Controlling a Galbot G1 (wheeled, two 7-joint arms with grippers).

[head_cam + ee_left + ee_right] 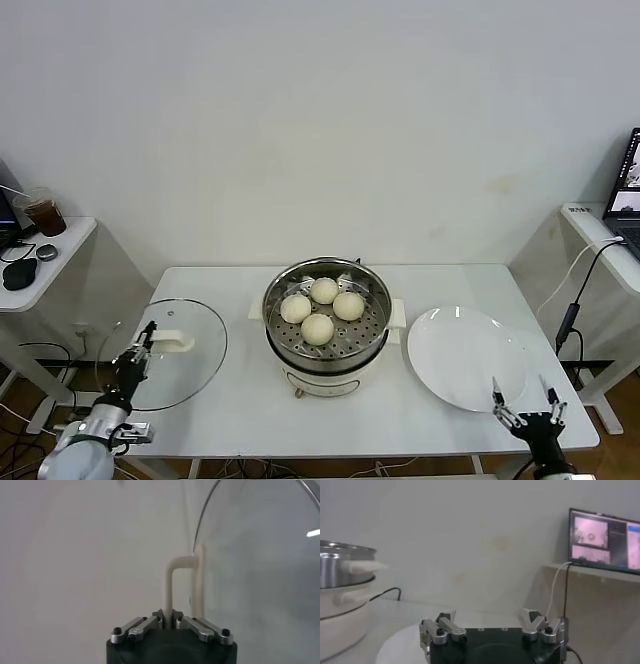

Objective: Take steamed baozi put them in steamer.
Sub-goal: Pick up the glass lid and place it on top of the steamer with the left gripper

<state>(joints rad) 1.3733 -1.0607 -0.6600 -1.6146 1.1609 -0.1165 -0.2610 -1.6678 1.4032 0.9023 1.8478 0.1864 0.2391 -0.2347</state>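
The left end effector (pixel 172 614) is squeezed tight on the white handle (pixel 172 582) of the glass lid (pixel 180 350), which is held up over the left edge of the bench (pixel 250 410). All four buns (pixel 321 309) already sit in the steamer (pixel 326 325) in the middle of the bench, so the lid likely goes on next. To do it well, keep the lid flat, carry it over the pot, and lower it gently so its rim lands evenly. The right end effector (pixel 528 404) waits wide open, holding nothing, at the front right edge, just by the white plate (pixel 465 355).
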